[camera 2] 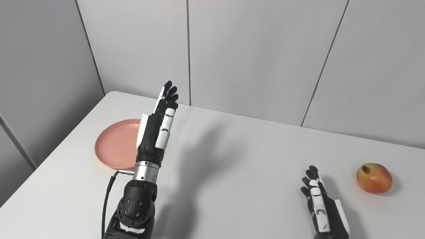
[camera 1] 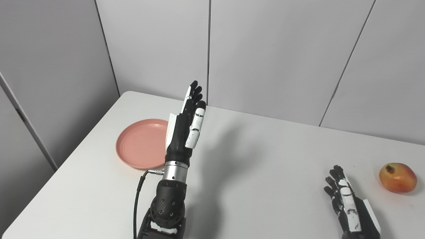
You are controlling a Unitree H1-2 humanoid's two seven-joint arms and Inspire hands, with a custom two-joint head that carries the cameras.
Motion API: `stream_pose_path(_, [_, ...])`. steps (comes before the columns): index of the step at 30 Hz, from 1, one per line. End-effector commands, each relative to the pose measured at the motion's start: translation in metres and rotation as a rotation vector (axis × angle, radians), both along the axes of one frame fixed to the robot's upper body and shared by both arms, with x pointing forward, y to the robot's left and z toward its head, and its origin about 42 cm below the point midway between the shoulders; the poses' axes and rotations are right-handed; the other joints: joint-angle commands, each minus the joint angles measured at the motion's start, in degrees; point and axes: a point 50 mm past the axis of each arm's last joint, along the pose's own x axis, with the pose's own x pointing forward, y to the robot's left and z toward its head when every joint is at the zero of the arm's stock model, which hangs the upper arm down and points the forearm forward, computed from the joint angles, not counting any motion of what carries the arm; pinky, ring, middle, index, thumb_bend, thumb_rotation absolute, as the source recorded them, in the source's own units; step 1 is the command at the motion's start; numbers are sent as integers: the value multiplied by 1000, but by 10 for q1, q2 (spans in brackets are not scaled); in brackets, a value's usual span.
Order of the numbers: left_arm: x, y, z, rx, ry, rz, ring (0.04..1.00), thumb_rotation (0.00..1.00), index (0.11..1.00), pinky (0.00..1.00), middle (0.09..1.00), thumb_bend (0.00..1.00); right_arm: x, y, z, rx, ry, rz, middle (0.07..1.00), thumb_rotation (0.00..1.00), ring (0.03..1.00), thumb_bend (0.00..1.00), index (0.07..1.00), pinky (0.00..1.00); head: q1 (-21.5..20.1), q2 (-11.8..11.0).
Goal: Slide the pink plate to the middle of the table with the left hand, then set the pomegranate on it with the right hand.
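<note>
The pink plate [camera 1: 142, 144] lies flat on the white counter [camera 1: 259, 159], near its left edge and toward the far side. Its right rim is hidden behind the left hand [camera 1: 186, 132], which stands raised above the counter just beside the plate, edge-on to the camera. The fingers [camera 1: 193, 91] of that hand point up and away, stretched out straight and held close together, with the thumb lying along the near side; they grip nothing. From these views I cannot tell whether the hand touches the plate's rim or is clear of it. A black cable [camera 1: 136, 202] loops from the wrist down along the forearm.

The pomegranate [camera 1: 397, 177], red with a yellowish patch, sits on the counter well apart from the plate, near the right edge. The right hand [camera 1: 348, 202] rests low over the counter near it, on its left and a little closer to the camera, not touching it. Its fingers [camera 1: 335, 179] are slightly curled and spread, empty, their tips pointing away from the camera. Grey wall panels [camera 1: 265, 49] stand behind the counter.
</note>
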Motion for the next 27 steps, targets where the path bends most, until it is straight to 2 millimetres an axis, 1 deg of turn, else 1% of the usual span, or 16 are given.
stream_pose_path(1, [2,3,23,-11,-104,19,941,1000,960,929,962,485,6,0,16,9,-88,12,992,1000,979,151,990,986,2,1])
stream_pose_path(4, [1,8,26,-21,-114,35,946,1000,969,940,971,485,5,0,16,5,-84,11,992,1000,978,151,991,986,2,1])
stream_pose_path(8, [0,17,32,-34,-130,60,946,1000,973,937,978,448,4,-1,16,3,-83,11,991,1000,977,153,990,984,5,1])
stream_pose_path(12, [-1,23,36,-50,-132,67,962,1000,982,969,990,435,5,-2,16,2,-84,10,989,1000,974,159,986,981,6,1])
stream_pose_path(14, [-2,31,38,-59,-142,81,964,1000,991,955,994,428,4,-2,17,-2,-84,10,988,1000,973,158,984,981,8,2])
stream_pose_path(16, [-2,38,39,-65,-138,104,958,1000,989,932,989,439,4,-1,17,-3,-84,8,987,1000,971,157,982,982,8,2])
stream_pose_path(19, [-2,49,38,-72,-133,142,953,1000,986,932,982,452,4,-1,16,3,-79,10,987,1000,972,162,982,985,11,2])
stream_pose_path(21, [-2,59,37,-76,-140,162,954,1000,986,956,982,507,4,-2,16,8,-79,14,993,1000,978,158,988,997,11,2])
stream_pose_path(23, [-3,65,37,-72,-145,177,950,1000,978,958,977,531,4,-2,16,8,-79,14,994,1000,979,156,990,1000,13,1])
stream_pose_path(27, [-4,71,37,-78,-157,183,949,1000,968,957,970,520,4,-2,15,13,-82,12,991,1000,978,144,986,999,13,1])
